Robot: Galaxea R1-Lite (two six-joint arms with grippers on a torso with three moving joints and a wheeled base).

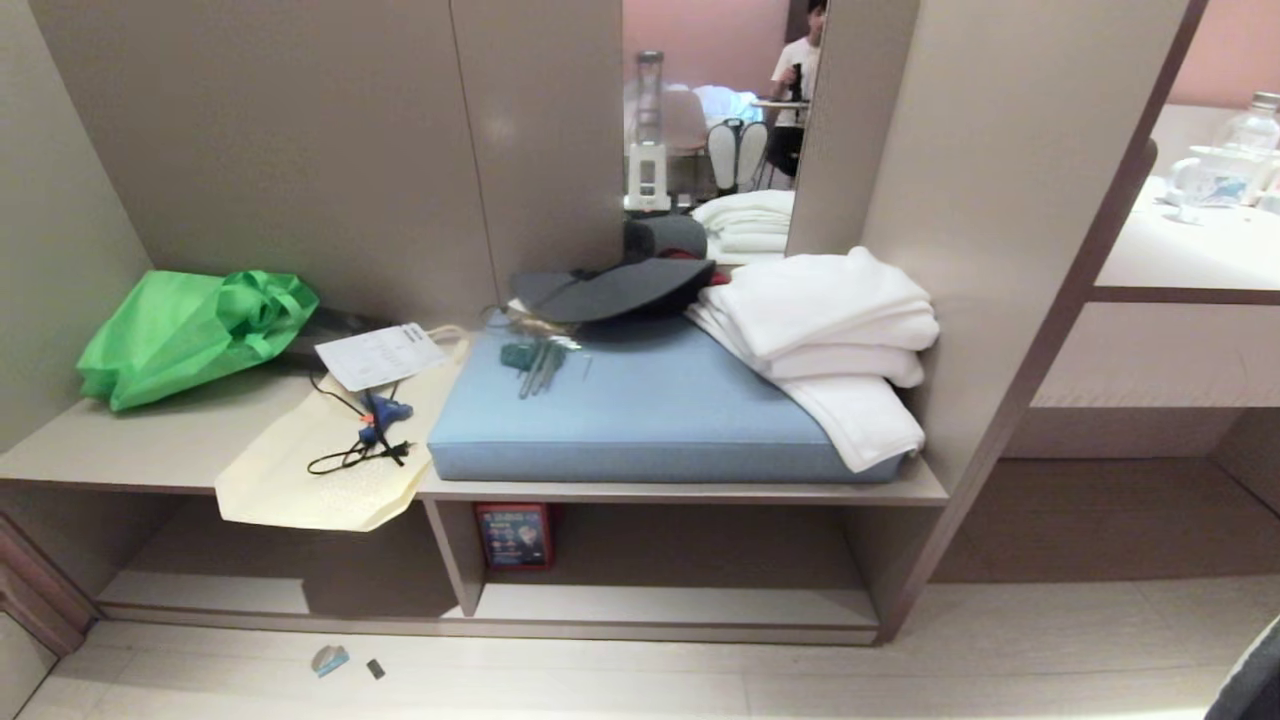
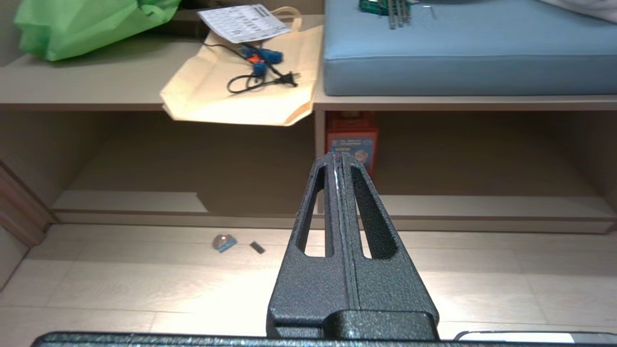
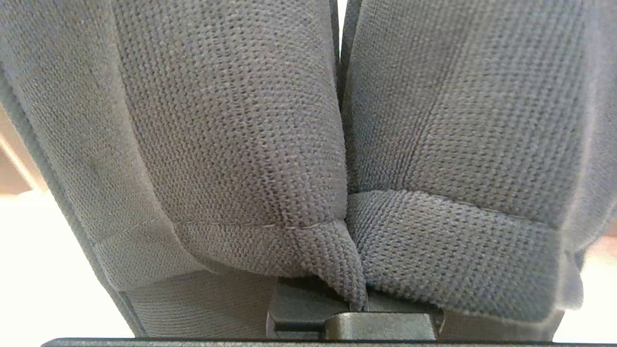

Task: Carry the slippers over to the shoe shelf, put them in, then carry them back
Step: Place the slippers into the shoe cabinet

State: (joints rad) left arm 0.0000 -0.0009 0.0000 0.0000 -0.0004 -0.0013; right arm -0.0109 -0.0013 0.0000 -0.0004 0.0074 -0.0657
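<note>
Carrying step, robot still moving before the shoe shelf (image 1: 680, 605), the low open bay across the lower centre of the head view under the blue cushion (image 1: 640, 410). The slippers (image 3: 308, 144) fill the right wrist view: two dark grey knit uppers pressed side by side, their fabric pinched at the base of the frame where the right gripper (image 3: 354, 308) is clamped tight on them (its fingers are buried in cloth). The left gripper (image 2: 340, 159), centre of the left wrist view, has its jaws pressed together on nothing and points toward the bay's upright divider (image 2: 318, 159). The bay's pale bottom board to the right of the divider is bare apart from a red box (image 1: 514, 536) at the back. Judged next: lower and extend the right arm into that bay, set the soles flat on the board, then release
</note>
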